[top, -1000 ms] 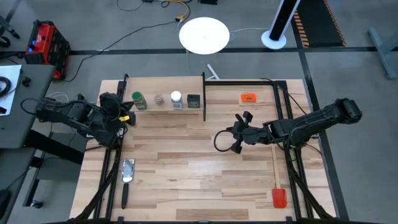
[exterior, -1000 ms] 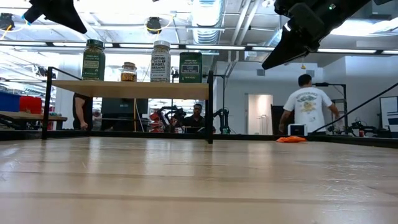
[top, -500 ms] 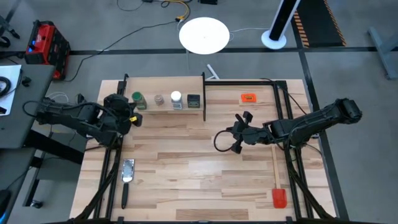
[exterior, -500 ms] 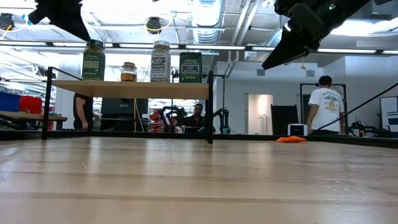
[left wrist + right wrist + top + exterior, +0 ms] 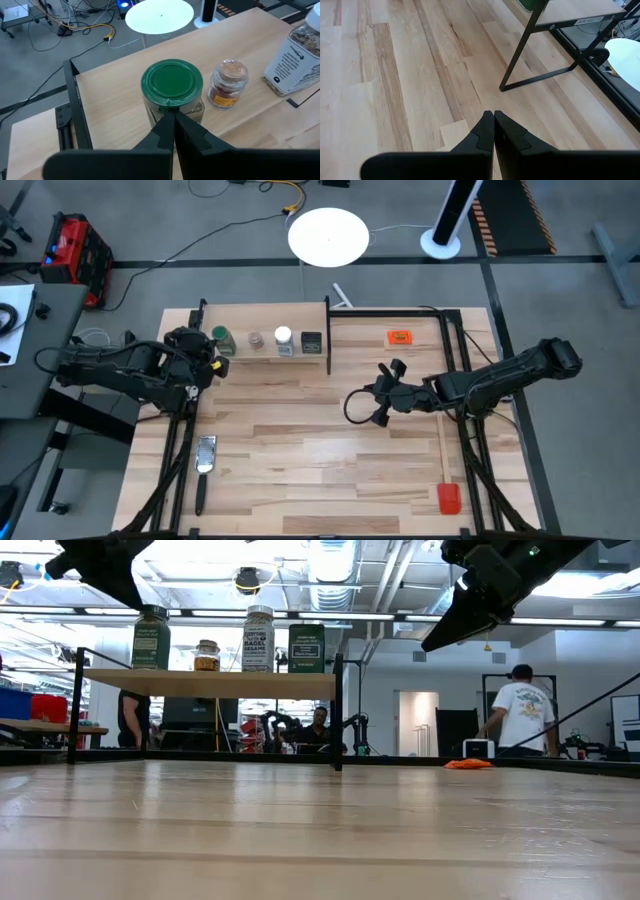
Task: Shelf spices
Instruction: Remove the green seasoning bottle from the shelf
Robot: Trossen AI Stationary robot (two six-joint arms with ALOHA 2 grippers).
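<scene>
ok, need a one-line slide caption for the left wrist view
Shut left gripper poised beside the green-lidded jar on the shelf, brownish jar alongside.

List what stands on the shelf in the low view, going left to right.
Green-lidded jar → brownish jar → white-lidded jar → black tin, all upright on the shelf.
</scene>
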